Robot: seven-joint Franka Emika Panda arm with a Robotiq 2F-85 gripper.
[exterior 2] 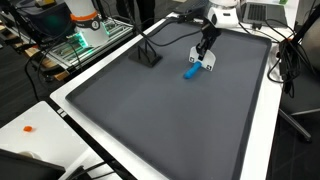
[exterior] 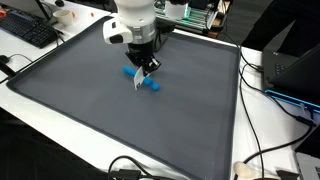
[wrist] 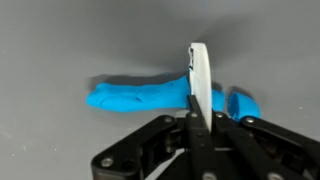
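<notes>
Around my gripper (wrist: 196, 122) the grey mat (exterior: 70, 100) is bare except for a long blue object and a small blue piece close by. A black stand (exterior 2: 148, 52) sits on it at upper middle in an exterior view, well apart from me. A keyboard (exterior: 28, 30) lies off the mat at upper left, and cables (exterior: 262, 80) trail at right. My fingers are clamped on a thin white strip (wrist: 198, 75), held upright. The blue object (wrist: 140, 97) lies flat on the mat at the centre of the wrist view. It is long, lumpy and bright, and it crosses behind the strip; I cannot tell whether they touch.
</notes>
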